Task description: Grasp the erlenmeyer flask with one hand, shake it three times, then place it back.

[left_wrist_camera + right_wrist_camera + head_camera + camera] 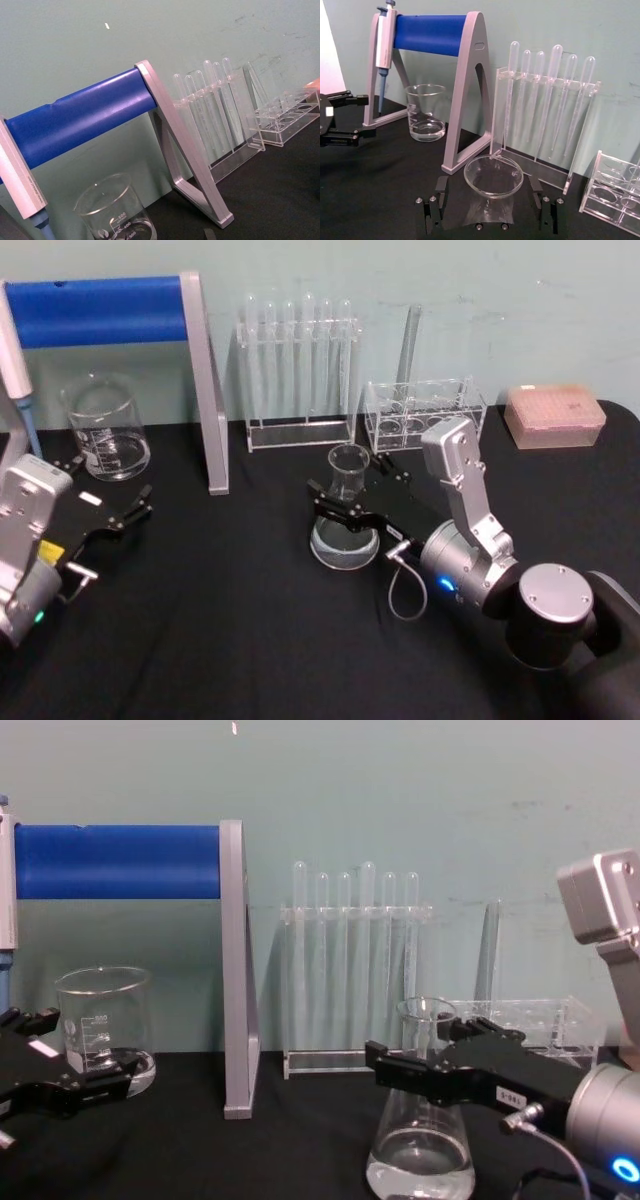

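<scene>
The erlenmeyer flask (345,510) is standing upright on the black surface (230,620), just in front of the tall clear test tube rack (298,375). It is clear glass, a wide round base sloping up like a cone into a narrow neck that is ending in a flared rim; a little clear liquid is pooling at the bottom, as the chest view (422,1120) is showing. From above, the right wrist view is looking forward at a slant over its round mouth (493,176).

The right claw (352,512) is reaching in from the right of the flask, matte black with a small white label, on a smooth silver-grey cylindrical wrist with a thin grey cable looping off it. Its two fingers (415,1075) are standing apart on either side of the flask's neck, close around it; I cannot tell whether they are touching the glass.

Well to the left of the flask, the left claw (128,508) is hovering low over the surface with its fingers spread, beside a short wide glass beaker (105,428). Behind and left of the flask, a grey metal stand with a glossy blue bar (100,310) is standing, a pipette (384,47) hanging on it. A low clear plastic rack (425,412) is sitting behind the flask to the right.
</scene>
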`<state>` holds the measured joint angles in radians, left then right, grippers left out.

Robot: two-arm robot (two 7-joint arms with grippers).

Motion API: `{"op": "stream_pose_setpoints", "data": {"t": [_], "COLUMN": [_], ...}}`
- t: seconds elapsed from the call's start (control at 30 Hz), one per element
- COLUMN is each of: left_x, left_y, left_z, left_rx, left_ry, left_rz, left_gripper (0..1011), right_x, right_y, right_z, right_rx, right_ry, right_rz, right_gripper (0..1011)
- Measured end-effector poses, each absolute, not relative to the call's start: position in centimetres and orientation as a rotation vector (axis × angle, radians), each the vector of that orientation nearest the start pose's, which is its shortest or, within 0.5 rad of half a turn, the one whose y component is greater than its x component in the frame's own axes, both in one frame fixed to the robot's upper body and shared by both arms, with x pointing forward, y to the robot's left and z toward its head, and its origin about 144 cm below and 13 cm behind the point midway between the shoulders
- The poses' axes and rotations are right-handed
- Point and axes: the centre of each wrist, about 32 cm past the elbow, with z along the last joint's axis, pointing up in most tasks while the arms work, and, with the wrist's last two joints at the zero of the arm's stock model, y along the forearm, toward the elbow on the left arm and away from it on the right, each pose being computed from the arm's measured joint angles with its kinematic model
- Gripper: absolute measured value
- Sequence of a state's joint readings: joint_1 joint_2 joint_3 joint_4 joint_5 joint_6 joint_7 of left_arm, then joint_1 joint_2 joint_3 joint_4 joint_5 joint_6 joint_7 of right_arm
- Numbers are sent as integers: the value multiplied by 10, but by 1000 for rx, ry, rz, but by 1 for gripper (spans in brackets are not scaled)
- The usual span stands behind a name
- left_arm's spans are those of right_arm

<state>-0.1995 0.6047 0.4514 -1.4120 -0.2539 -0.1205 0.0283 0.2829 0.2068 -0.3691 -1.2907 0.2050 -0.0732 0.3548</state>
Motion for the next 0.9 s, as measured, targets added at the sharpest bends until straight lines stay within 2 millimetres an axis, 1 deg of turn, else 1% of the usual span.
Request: {"op": "stream_pose_setpoints", "data": {"t": [0.23, 0.43, 0.67, 0.9], "left_x": [489, 489, 489, 489], "left_y": [310, 310, 310, 310], "left_z": [1140, 1140, 1140, 1140], "left_rx": [305, 304, 305, 304], "left_ry": [-285, -285, -285, -285], "left_rz": [1248, 1248, 1248, 1248], "left_gripper": [1001, 1001, 1001, 1001], "right_x": [516, 503, 483, 474], "right_y": [-207, -220, -240, -257], "right_z": [1138, 1140, 1140, 1141], "right_rx": [-63, -61, -70, -70], "right_ry": [-50, -44, -38, -44], "right_rz": [-904, -877, -854, -884], "right_gripper": [1000, 1000, 1000, 1000]}}
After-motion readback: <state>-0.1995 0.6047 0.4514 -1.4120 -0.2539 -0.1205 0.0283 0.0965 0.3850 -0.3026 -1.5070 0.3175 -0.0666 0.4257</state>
